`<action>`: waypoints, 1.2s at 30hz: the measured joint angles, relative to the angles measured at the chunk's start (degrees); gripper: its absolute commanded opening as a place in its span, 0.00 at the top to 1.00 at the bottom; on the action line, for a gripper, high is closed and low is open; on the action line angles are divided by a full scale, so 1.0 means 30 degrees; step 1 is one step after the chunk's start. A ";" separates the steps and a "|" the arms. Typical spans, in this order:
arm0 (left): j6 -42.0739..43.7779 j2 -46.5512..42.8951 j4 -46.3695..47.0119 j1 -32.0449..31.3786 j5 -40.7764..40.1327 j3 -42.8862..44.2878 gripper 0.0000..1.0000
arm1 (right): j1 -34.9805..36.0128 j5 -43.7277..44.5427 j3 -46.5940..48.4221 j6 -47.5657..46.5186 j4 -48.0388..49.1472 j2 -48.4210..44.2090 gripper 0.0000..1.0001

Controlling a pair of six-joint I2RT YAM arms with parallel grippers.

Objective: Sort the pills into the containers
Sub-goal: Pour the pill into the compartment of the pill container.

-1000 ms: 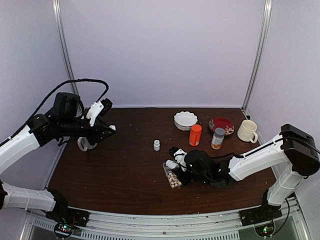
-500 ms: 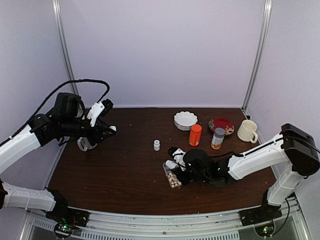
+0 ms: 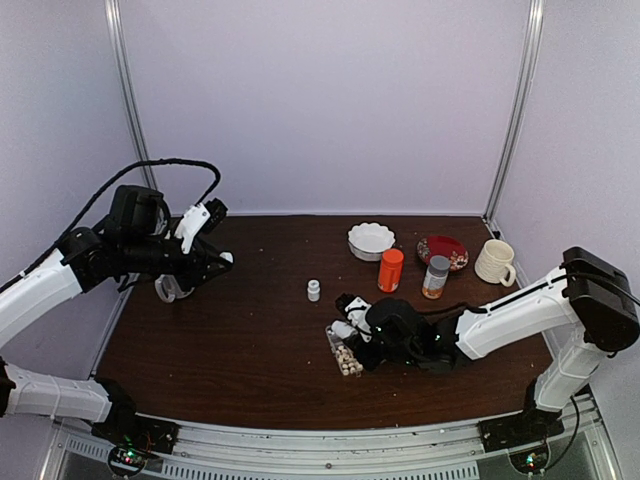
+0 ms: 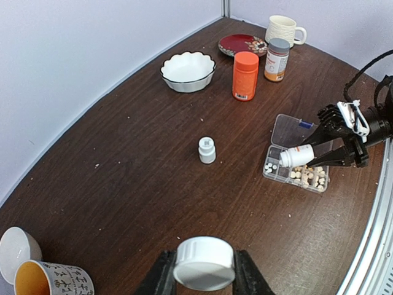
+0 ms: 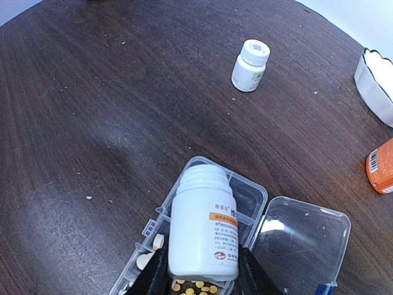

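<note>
Right gripper [image 5: 202, 273]: clenched on an uncapped white bottle [image 5: 204, 230], held tilted with its open mouth over the clear organizer box [image 5: 249, 186] near the table's middle. Left gripper [image 4: 204, 278]: grasping a white cap [image 4: 204, 263], raised well apart from the box, at the table's left side. The box's hinged lid [image 5: 304, 239] lies open flat beside the cells. Pills [image 4: 307, 176]: cream-white pellets sit in several cells, and a few yellowish ones show under the held bottle; exact number cannot be told. Count of other items: 1 second small white bottle [image 5: 250, 56], capped and upright; 1 orange bottle [image 4: 245, 75]; 1 grey-capped amber bottle [image 4: 277, 59]; 1 white scalloped bowl [image 4: 188, 69]; 1 red plate [image 4: 244, 44]; 1 cream mug [image 4: 284, 29].
</note>
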 measured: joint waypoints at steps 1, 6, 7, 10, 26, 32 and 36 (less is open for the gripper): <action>0.0000 0.0015 0.0000 0.0000 -0.0007 0.0000 1.00 | 0.0000 -0.0007 0.0000 0.0000 0.0073 -0.0007 1.00; 0.0000 0.0087 -0.0015 0.0000 0.0000 0.0000 1.00 | 0.0000 0.0058 0.0095 0.0000 -0.0109 0.0007 1.00; 0.0000 0.0087 -0.0015 0.0000 0.0000 0.0000 1.00 | 0.0000 0.0051 0.0095 0.0000 -0.0080 0.0007 1.00; 0.0000 0.0087 -0.0015 0.0000 0.0000 0.0000 1.00 | 0.0000 0.0066 -0.0066 0.0007 0.0270 0.0000 1.00; 0.0007 0.0226 -0.0029 0.0000 0.0029 0.0007 1.00 | -0.0044 0.0525 -0.0568 0.0066 0.0211 -0.0423 1.00; 0.0007 0.0262 -0.0036 0.0000 0.0080 0.0007 1.00 | -0.0466 0.0714 -0.0933 0.0168 0.0357 -0.1100 1.00; 0.0007 0.0291 -0.0051 0.0000 0.0124 0.0007 1.00 | -0.0627 0.0736 -0.0962 0.0160 0.0313 -0.1013 1.00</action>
